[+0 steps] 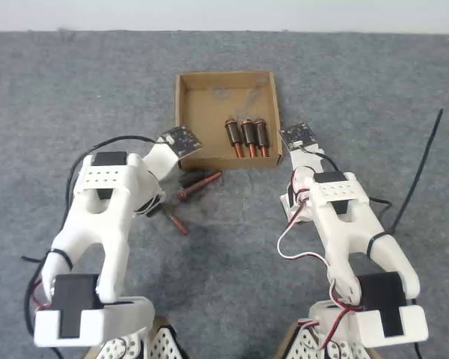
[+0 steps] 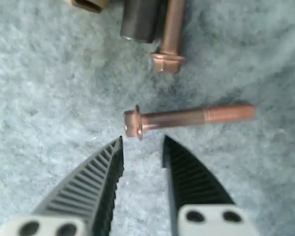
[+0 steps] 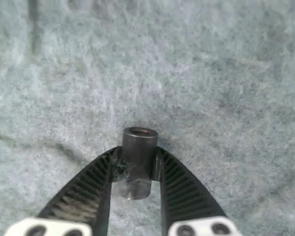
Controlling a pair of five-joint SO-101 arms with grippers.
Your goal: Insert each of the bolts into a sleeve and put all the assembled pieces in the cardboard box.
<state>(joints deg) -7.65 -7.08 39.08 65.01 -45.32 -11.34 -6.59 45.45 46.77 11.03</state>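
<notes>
On the grey felt-covered table (image 1: 75, 90), an open brown cardboard box (image 1: 224, 75) sits near the middle of the far edge. It holds three assembled pieces (image 1: 248, 134), each a copper-coloured bolt pushed through a dark cylindrical sleeve. They lie side by side against the box's near wall, toward its right corner. Two bare copper-coloured flanged bolts are out on the table, just in front of the box's near left corner. The first loose bolt (image 1: 202, 184) lies slantwise, touching or nearly touching a single loose dark metal sleeve (image 1: 191, 179). The second loose bolt (image 2: 187, 118) lies apart from them, nearer the front edge. That makes two sleeves outside the box: the loose one and a second dark sleeve (image 3: 139, 140). The right gripper (image 3: 137, 160) clamps this second sleeve upright between its ribbed fingers above bare felt, the open bore facing the camera, in front of the box's near right corner. The left gripper (image 2: 142, 147) has its jaws parted and nothing between them, the tips just short of the hexagonal head of the second loose bolt. From above, the left arm's white wrist covers its fingers and part of that bolt, and the right arm hides its held sleeve. In the left wrist view the first bolt and the loose sleeve are cut off at the frame's edge.
</notes>
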